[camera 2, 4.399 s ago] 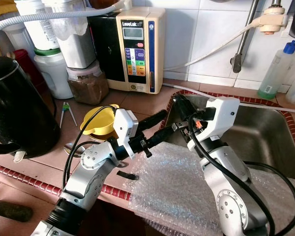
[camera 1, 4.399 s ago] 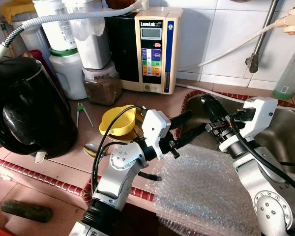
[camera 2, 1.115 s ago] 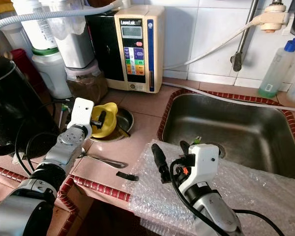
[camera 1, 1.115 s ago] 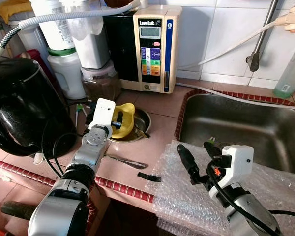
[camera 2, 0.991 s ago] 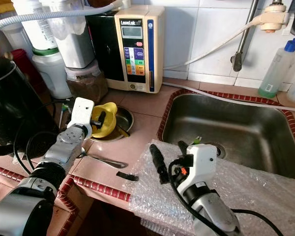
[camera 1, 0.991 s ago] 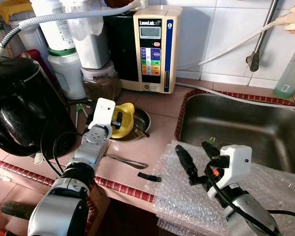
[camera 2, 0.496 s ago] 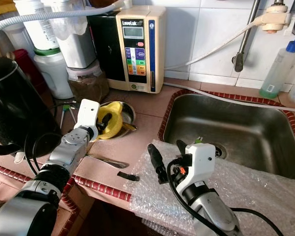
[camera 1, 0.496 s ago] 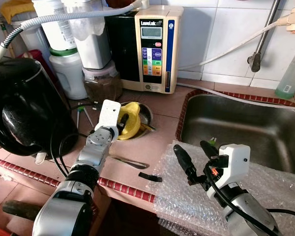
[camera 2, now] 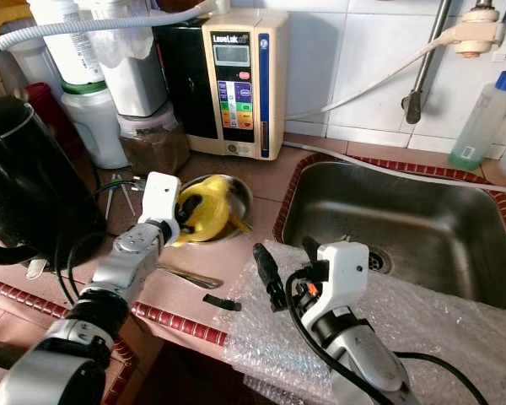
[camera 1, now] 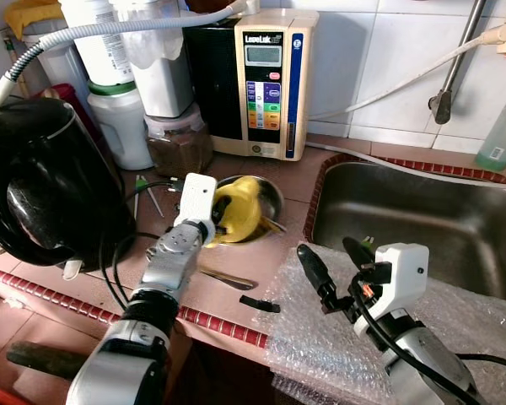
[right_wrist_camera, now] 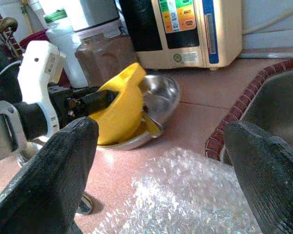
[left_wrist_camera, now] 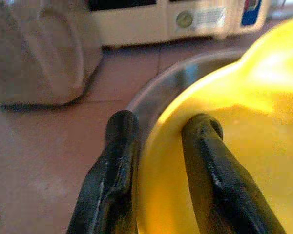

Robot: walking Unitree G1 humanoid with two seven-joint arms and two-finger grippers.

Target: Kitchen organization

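A yellow plastic bowl (camera 1: 239, 213) stands tilted on its edge inside a shallow steel bowl (camera 1: 271, 187) on the tiled counter. My left gripper (camera 1: 217, 211) is partly open around the yellow bowl's rim (left_wrist_camera: 195, 97); one finger (left_wrist_camera: 115, 165) is outside the rim and the other (left_wrist_camera: 210, 165) inside. My right gripper (camera 1: 331, 257) hangs open over a sheet of bubble wrap (camera 1: 320, 346) at the counter's front edge, nothing between its fingers. In the right wrist view the yellow bowl (right_wrist_camera: 119, 105) and steel bowl (right_wrist_camera: 161, 92) lie ahead of it.
A spoon (camera 1: 228, 277) and a small black piece (camera 1: 259, 304) lie near the front edge. A black kettle (camera 1: 42, 186) stands at the left, jars (camera 1: 175, 135) and a water machine (camera 1: 266, 80) behind. The steel sink (camera 1: 422, 228) is at the right.
My left gripper has moved the yellow bowl's rim to the right, tipping it more upright; the steel bowl slid right with it. The right gripper has moved down and sideways and opened.
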